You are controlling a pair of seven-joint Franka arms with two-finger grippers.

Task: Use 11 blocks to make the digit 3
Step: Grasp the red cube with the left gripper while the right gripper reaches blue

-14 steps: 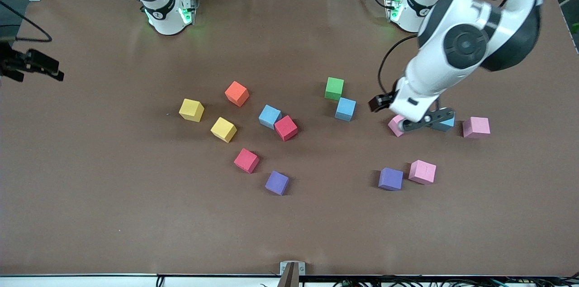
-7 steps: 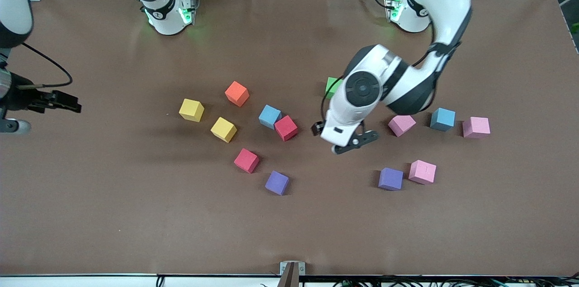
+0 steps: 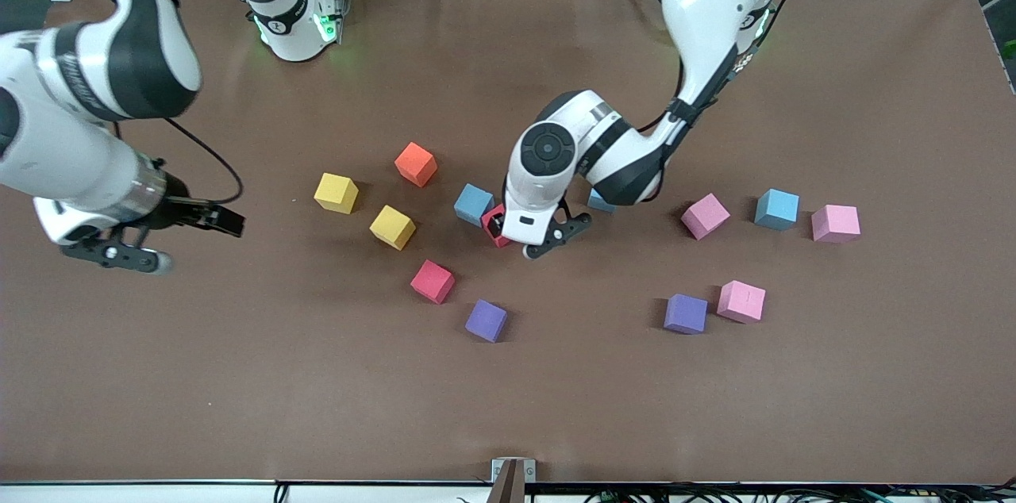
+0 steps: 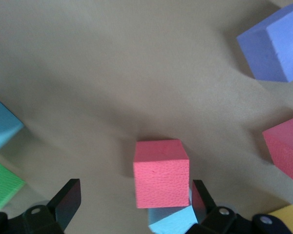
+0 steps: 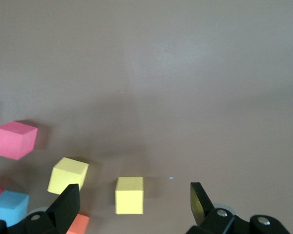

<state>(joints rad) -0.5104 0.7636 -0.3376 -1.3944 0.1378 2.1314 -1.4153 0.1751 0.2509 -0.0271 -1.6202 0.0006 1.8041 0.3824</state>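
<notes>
Left hand over red block, nothing gripped yet; blocks scattered loose.

My left hand (image 3: pixel 533 239) hung spread over the red block (image 4: pixel 161 171) mid-worktop, fingers (image 4: pixel 64 201) straddling it without touching, probably lined up for a grab; a light blue block (image 3: pixel 474 204) sat touching it at about 10 o'clock. My right hand (image 3: pixel 208 219), also spread and empty, hovered over bare worktop (image 3: pixel 238 376) toward the right arm's end, with the yellow block (image 5: pixel 129 195) showing between its fingers in the right wrist view, likely its target. No digit 3 was built: the cubes lay well apart at odd angles, a second red block (image 3: pixel 432 282) and a purple block (image 3: pixel 486 320) at roughly 7 o'clock from my left hand. All were matte foam, sharp-edged, finely pebbled, and probably soft under a squeeze.
</notes>
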